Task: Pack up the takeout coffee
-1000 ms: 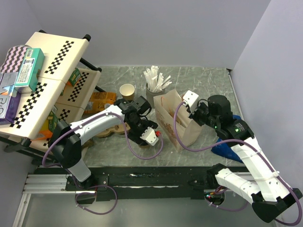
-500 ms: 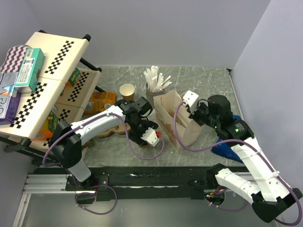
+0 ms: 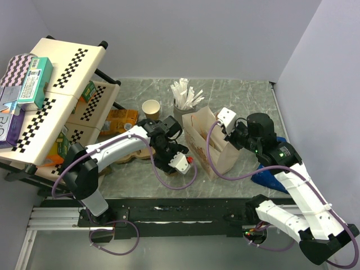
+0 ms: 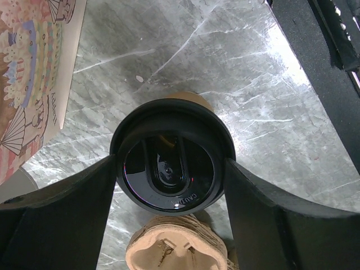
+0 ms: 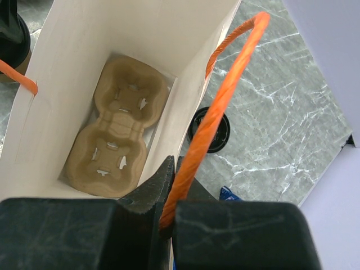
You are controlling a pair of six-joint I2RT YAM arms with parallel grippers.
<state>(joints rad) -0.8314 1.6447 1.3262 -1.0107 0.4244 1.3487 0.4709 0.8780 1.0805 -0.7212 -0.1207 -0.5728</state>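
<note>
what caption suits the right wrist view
Right gripper shut on the orange handle of a paper bag, empty cup carrier inside.

At the middle of the counter [image 3: 247,95], a bag [image 3: 195,139], a carrier [image 5: 118,135] on its floor, its handle [image 5: 239,62] between the right fingers [image 5: 242,236]. Behind it at 12 o'clock, a cup of sticks [image 3: 185,104]; at 10 o'clock, an open cup [image 3: 151,108]. At 8 o'clock, a lidded cup [image 4: 169,163] between the left fingers [image 4: 62,214], a second carrier [image 4: 174,256] just beside it. On the counter at the bag's 3 o'clock in the right wrist view, a loose lid [image 5: 220,133].
</note>
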